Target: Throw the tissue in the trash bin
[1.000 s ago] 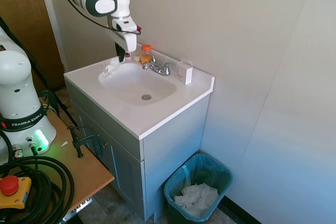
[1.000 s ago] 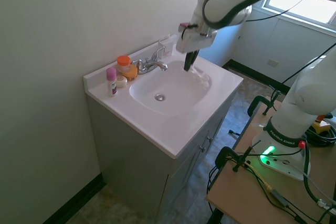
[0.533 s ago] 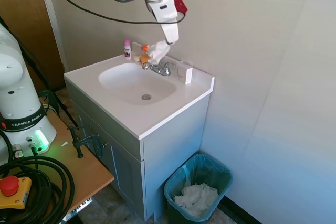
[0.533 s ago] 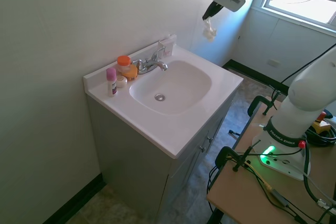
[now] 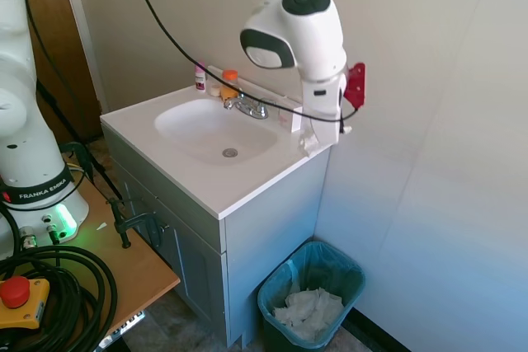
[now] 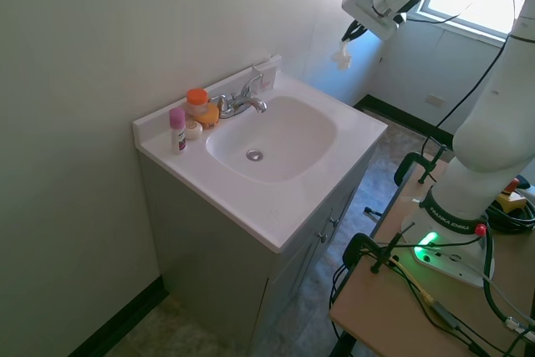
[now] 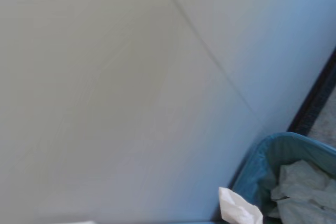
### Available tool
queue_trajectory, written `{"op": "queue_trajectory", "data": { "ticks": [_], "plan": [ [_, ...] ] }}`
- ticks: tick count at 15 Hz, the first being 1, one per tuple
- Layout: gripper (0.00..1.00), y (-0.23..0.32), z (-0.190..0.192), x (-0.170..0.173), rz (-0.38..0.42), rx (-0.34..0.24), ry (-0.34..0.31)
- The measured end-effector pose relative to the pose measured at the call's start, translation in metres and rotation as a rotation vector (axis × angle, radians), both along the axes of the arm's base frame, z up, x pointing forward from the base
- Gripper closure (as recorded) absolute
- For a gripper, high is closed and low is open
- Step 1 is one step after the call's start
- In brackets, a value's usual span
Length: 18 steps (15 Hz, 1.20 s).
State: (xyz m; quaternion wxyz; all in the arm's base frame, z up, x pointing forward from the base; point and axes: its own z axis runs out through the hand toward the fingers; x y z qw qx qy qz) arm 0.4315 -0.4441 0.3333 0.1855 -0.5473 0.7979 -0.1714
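— Where's the tissue (image 5: pixel 310 143) right now?

— Hanging in the air, pinched at its top by the fingers (image 5: pixel 316 127). They're closed on it, and it dangles just past the right-hand corner of the sink tabletop (image 5: pixel 247 183), off the edge. From the other side of the room you see the same white wad (image 6: pixel 341 58) hanging under the fingers (image 6: pixel 348 39), up near the window, clear of the basin.

— And the bin (image 5: pixel 311 296)?

— On the floor by the cabinet, roughly at 6 o'clock from the tissue and well below it. Teal, with a blue-green liner. There's a pile of crumpled papers (image 5: pixel 308 311) sitting in it. The close-up camera catches the bin's rim (image 7: pixel 273 153) against the wall, the papers (image 7: pixel 302 192) inside, and a bit of the tissue (image 7: pixel 239 208) at the lower edge.

— What's on the sink itself?

— A chrome faucet (image 5: pixel 249 107) at the back. Beside it, toward 9 o'clock from here, an orange-capped bottle (image 5: pixel 229 85) and a small pink-topped one (image 5: pixel 200 76). A little white box (image 5: pixel 289 114) stands on the other side of the faucet, just behind the arm. The basin (image 5: pixel 210 129) has only its drain (image 5: pixel 230 152) showing.
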Motion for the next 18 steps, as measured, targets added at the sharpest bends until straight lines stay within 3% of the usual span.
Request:
{"op": "queue_trajectory", "data": {
  "ticks": [5,6,10,18],
  "plan": [
    [1.00,-0.020,-0.087,0.027,-0.008,0.035,0.090],
    [0.00,-0.018,-0.098,0.031,-0.003,0.044,0.099],
    [0.00,-0.007,-0.122,0.042,0.024,0.071,0.117],
    [0.00,0.002,-0.125,0.049,0.059,0.071,0.115]
  ]
}}
